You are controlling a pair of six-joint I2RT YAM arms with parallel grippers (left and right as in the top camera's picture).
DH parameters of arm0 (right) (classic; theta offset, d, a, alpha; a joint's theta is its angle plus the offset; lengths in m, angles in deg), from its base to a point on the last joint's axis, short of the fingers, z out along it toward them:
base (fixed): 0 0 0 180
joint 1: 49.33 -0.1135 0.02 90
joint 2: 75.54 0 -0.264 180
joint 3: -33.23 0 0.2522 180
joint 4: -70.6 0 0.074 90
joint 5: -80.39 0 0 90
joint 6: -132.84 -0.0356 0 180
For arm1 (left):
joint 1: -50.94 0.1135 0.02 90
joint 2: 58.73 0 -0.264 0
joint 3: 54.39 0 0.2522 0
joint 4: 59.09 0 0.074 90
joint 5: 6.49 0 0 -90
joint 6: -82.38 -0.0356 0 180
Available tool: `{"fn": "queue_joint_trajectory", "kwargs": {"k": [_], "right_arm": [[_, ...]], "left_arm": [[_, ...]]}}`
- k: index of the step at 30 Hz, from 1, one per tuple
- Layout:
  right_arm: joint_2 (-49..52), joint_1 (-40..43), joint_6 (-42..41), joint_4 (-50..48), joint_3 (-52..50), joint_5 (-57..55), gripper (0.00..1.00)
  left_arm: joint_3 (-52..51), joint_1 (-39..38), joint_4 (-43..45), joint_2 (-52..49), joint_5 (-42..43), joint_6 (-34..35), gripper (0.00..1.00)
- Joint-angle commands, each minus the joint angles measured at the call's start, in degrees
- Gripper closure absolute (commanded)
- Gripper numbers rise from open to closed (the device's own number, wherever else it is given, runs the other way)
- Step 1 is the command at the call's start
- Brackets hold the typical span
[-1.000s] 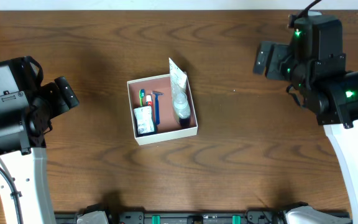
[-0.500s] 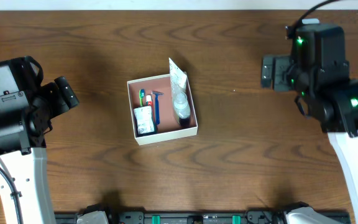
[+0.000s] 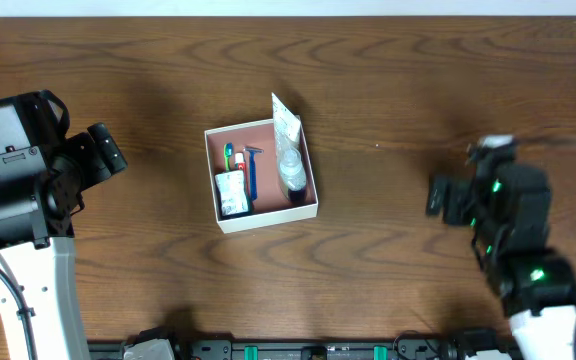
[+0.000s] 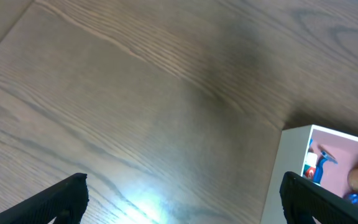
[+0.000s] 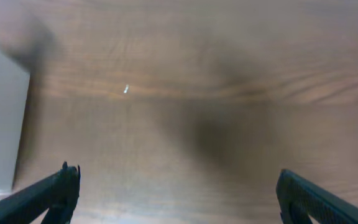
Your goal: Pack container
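1. Swinging away from the container [image 3: 268, 214], your right arm [image 3: 513, 230] has dropped within a second from about 2 o'clock on the table [image 3: 388, 80] to about 4 o'clock. It shows motion-blurred in the overhead view, while your left arm [image 3: 28, 170] has held its place at 9 o'clock.
2. Your right gripper [image 5: 179, 190] has its fingers spread wide and carries nothing, with only bare wood beneath it. Your left gripper [image 4: 182, 199] is likewise parted and empty, and the container's white corner shows at 4 o'clock in its wrist view.
3. The container sits near the table's centre, well apart from both arms. Inside lie a green-and-white toothbrush [image 3: 229, 155], a blue razor [image 3: 251, 170], a small printed packet [image 3: 231, 193] and a clear bottle [image 3: 290, 168]. A white sachet [image 3: 285, 120] leans out over the 1 o'clock corner.
4. With both grippers empty and nothing loose on the table, the packing looks finished, and the right arm's move reads as a retreat.
5. The box is shallow and square, with matte white card-like walls and a dusty pink floor. The bottle looks like glossy plastic, the sachet thin and stiff-edged, and the tabletop is dark wood grain.
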Motion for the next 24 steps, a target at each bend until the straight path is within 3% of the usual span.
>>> {"fn": "queue_joint_trajectory", "kwargs": {"k": [1,16,24], "right_arm": [[-7.52,0.81,0.26,-3.41,-9.4,5.05,0.01],[-34.49,0.74,-3.32,-2.69,-29.92,5.49,0.01],[-40.48,0.7,-3.28,-2.73,-30.49,5.46,0.01]], "left_arm": [[0.5,0.26,-0.17,0.02,-0.66,0.55,0.02],[0.5,0.26,-0.17,0.02,-0.66,0.55,0.02],[0.5,0.26,-0.17,0.02,-0.66,0.55,0.02]]}}
